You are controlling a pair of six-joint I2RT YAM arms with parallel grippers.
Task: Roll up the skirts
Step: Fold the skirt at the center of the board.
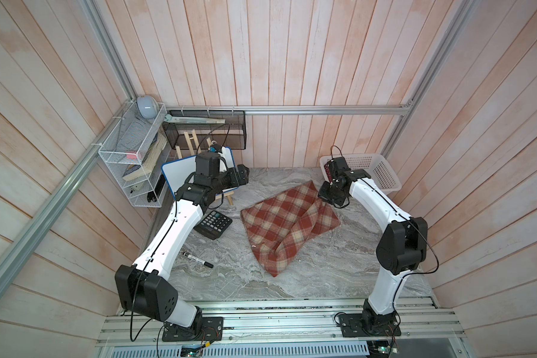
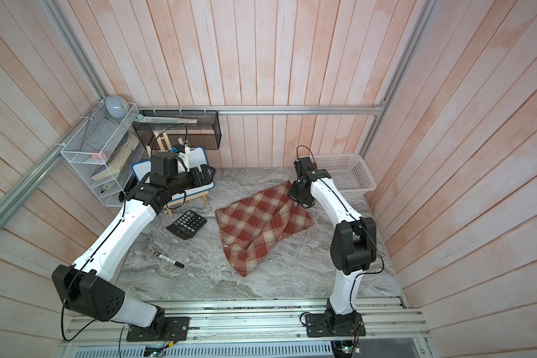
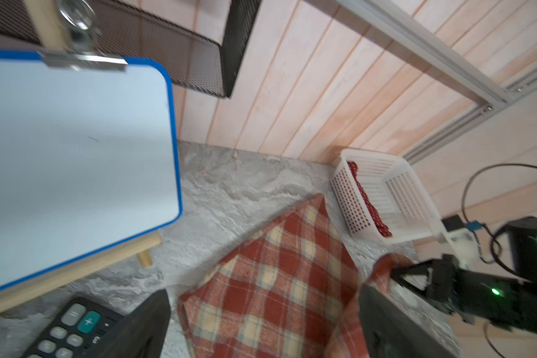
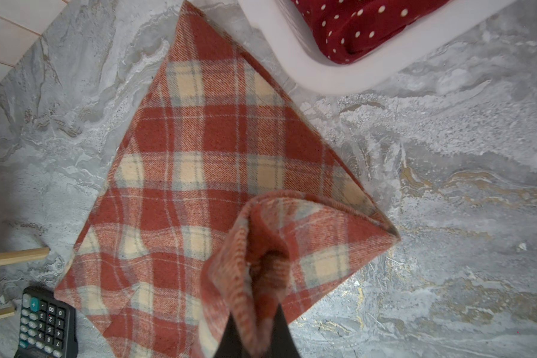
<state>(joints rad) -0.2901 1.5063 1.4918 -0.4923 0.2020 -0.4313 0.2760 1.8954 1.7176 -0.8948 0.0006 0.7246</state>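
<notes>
Found the plaid skirt (image 1: 289,226) lying on the grey marbled worktop (image 1: 338,266), near the black calculator (image 1: 213,223), on its side toward the right arm. Noted one flap folded over, with a crease from the corner nearest the robot bases up to a raised corner on the skirt's side away from the calculator. Judged the long axis to run much the same way, slanting away from the calculator.

Found the right end effector (image 1: 325,201) clenched on that raised corner, with cloth bunched round the fingers (image 4: 284,338) in the right wrist view. Found the left end effector (image 1: 241,175) released, jaws wide, raised beyond the calculator before the whiteboard (image 3: 75,139), apart from the skirt. Judged the right arm the nearer one. Judged the skirt body to lie from the grip toward the calculator; expected to start the roll by carrying the corner that way.

Read digits, "00" and a plus sign on the calculator keys. Made out no brand name. Could not read the label on the marker pen (image 1: 197,259). Saw no writing on the whiteboard bar one short stroke. Saw red polka-dot cloth (image 4: 354,28) in the white basket (image 1: 383,178), beyond the skirt from the calculator.
</notes>
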